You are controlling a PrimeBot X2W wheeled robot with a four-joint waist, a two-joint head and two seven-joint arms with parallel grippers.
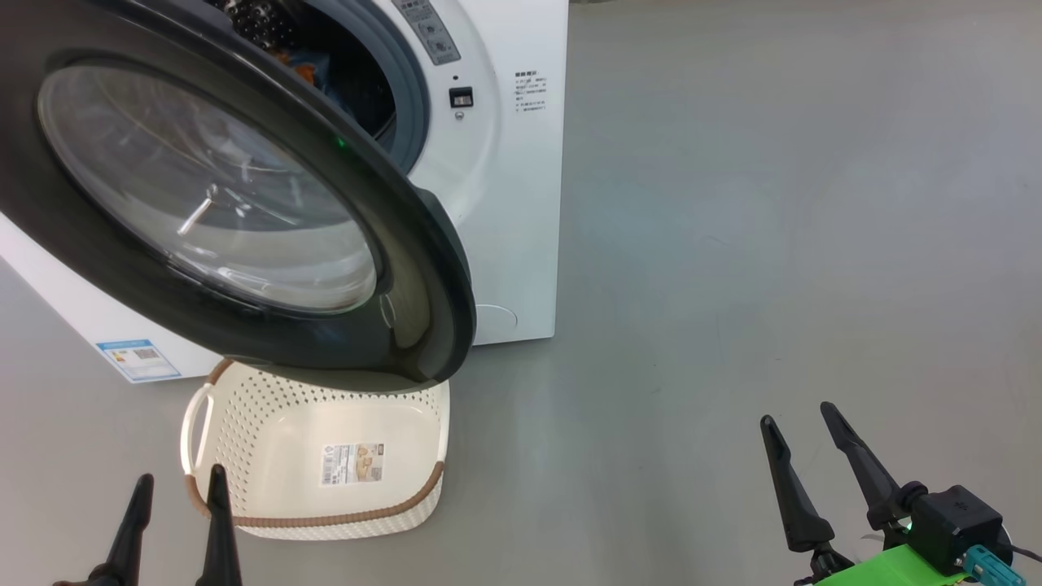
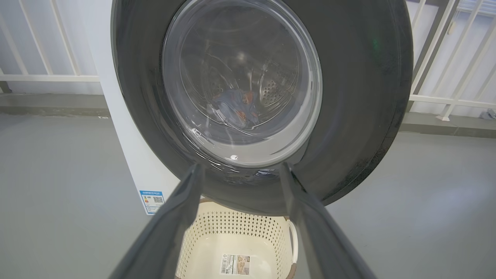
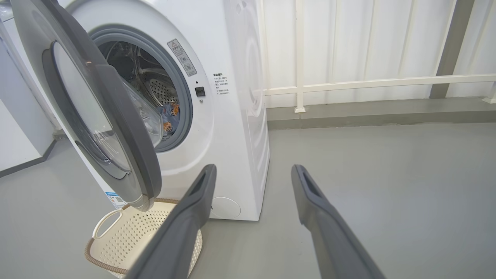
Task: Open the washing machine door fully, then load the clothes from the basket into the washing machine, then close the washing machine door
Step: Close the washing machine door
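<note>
Door: the washing machine door (image 1: 423, 268) stands half open, on the far side of my left end effector (image 1: 181, 476), with its outer face towards it.
Nearer arm: left; my right end effector (image 1: 798, 415) is well apart.
Fingers: both pairs apart, empty.
Load: clothes (image 3: 169, 116) lie inside the washing machine (image 1: 521, 203).

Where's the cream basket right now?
The cream-white perforated plastic basket sits on the grey floor at the head view's lower left, right beneath the open black-rimmed round glass door, in front of the white washing machine.

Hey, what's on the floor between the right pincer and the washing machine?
Nothing: in the head view, bare grey floor runs from the right pincer to the washing machine.
</note>
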